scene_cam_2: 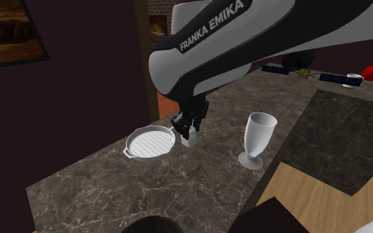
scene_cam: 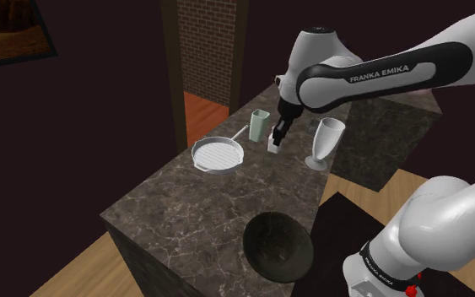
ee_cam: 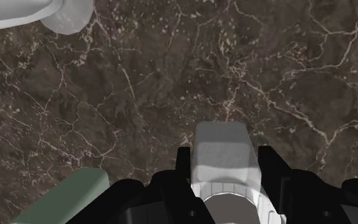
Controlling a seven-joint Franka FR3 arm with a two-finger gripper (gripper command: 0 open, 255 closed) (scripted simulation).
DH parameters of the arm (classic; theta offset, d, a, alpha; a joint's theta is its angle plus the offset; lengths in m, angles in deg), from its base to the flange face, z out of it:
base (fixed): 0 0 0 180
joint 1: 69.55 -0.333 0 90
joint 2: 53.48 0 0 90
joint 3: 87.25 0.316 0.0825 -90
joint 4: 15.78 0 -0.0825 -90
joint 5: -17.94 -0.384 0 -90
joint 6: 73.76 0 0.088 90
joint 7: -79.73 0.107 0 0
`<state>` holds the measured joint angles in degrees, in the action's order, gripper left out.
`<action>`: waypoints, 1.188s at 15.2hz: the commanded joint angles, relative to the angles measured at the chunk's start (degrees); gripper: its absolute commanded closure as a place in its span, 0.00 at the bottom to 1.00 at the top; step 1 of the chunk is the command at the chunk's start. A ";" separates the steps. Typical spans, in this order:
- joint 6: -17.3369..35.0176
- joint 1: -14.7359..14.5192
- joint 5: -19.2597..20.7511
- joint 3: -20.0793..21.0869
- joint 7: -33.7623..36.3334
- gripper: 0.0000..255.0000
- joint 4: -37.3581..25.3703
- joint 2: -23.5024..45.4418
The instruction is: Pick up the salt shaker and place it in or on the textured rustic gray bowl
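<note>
A dark marble worktop (scene_cam: pixel 185 211) holds a white pan (scene_cam: pixel 218 154), a green cup (scene_cam: pixel 259 125) and a tall glass (scene_cam: pixel 324 142). Between the cup and the glass, the black fingers (ee_cam: pixel 184 167) pinch the white salt shaker (ee_cam: pixel 225 156). The dark bowl (scene_cam: pixel 277 245) sits well apart.

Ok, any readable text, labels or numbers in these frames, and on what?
"FRANKA EMIKA": white lettering on the dark band of the arm, readable in the shoulder and second exterior views.
No markings visible on the salt shaker, glass, green cup or pan.
Far-off items on the back counter: too small to read.
</note>
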<state>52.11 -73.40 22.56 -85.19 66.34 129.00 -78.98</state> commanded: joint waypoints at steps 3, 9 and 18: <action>-2.85 -0.60 -0.52 0.77 0.82 1.00 -0.23 -2.52; -6.87 -4.59 -3.80 5.93 7.12 1.00 6.12 -12.48; -14.51 -12.89 -11.27 15.13 18.11 1.00 10.71 -24.18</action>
<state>38.26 -85.28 12.25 -71.20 83.07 139.21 -102.09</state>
